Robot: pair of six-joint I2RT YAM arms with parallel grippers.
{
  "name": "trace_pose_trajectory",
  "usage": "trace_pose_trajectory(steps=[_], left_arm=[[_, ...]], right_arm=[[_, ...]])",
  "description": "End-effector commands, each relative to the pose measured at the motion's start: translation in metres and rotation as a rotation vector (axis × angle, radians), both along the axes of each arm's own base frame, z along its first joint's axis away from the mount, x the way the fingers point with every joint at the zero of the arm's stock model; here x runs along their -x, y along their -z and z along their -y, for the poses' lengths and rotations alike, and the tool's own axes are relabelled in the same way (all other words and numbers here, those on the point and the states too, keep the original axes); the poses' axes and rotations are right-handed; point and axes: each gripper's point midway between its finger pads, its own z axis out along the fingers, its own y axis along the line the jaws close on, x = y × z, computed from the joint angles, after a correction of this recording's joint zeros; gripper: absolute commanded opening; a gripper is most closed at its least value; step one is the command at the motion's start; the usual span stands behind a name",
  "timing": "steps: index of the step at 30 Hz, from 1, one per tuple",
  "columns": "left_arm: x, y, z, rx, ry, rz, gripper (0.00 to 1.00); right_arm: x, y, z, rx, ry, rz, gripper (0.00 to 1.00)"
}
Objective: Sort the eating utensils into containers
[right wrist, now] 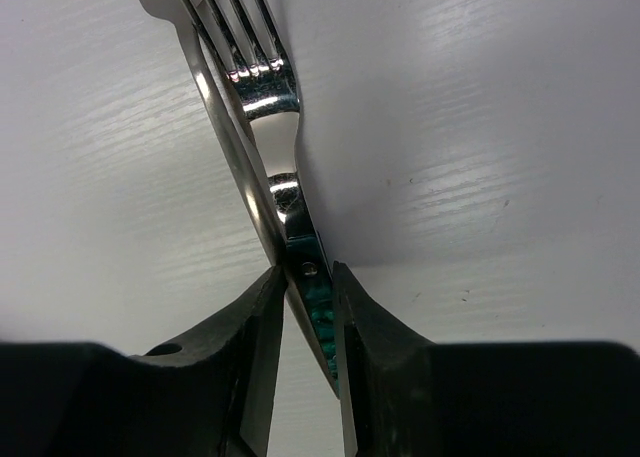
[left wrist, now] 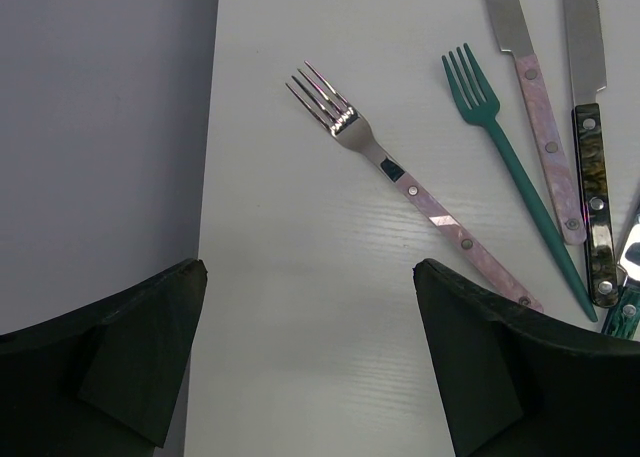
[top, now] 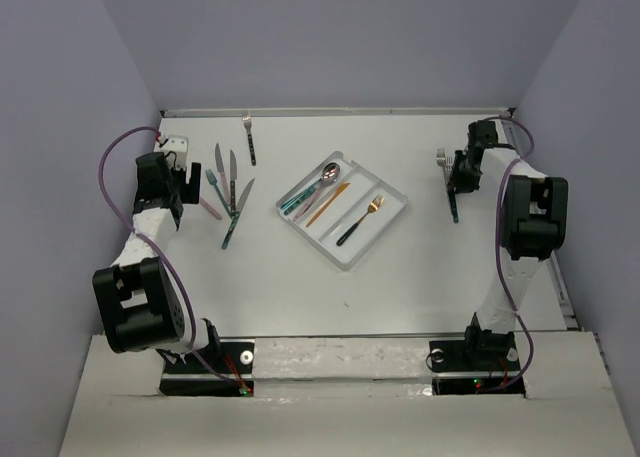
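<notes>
The clear three-compartment tray [top: 378, 234] lies at the table's middle. It holds a spoon [top: 326, 177], teal-handled pieces, an orange knife [top: 329, 204] and a black-handled fork [top: 360, 222]. My right gripper [top: 457, 180] [right wrist: 305, 272] is closing on the teal handle of a silver fork [right wrist: 262, 97] at the table's right, close over the surface. My left gripper [top: 183, 189] [left wrist: 310, 272] is open and empty. It sits beside a pink-handled fork [left wrist: 400, 182], a teal fork [left wrist: 505, 157], a pink-handled knife [left wrist: 540, 107] and a dark-handled knife [left wrist: 592, 187].
Several loose utensils [top: 230, 192] lie in a cluster left of the tray. One dark-handled fork [top: 249, 137] lies apart near the back wall. The white piece at the back left corner is part of the left gripper's mount. The grey side wall [left wrist: 100, 127] is close to the left gripper.
</notes>
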Motion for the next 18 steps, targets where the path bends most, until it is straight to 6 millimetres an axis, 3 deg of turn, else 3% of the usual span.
trace_pose_trajectory(steps=[1,7,12,18], left_arm=[[-0.003,-0.013,-0.004,-0.014,-0.003,0.053,0.99],[-0.002,-0.018,-0.003,-0.017,-0.003,0.065,0.99],[-0.002,-0.017,-0.003,-0.014,-0.003,0.066,0.99],[-0.004,-0.017,0.002,-0.003,0.024,0.068,0.99]], right_arm=[[-0.008,0.009,0.011,0.061,0.015,-0.008,0.30],[0.002,0.025,0.027,0.139,0.072,-0.071,0.27],[0.004,0.024,0.034,0.152,0.092,-0.076,0.25],[0.004,0.037,0.043,0.153,0.110,-0.111,0.28]])
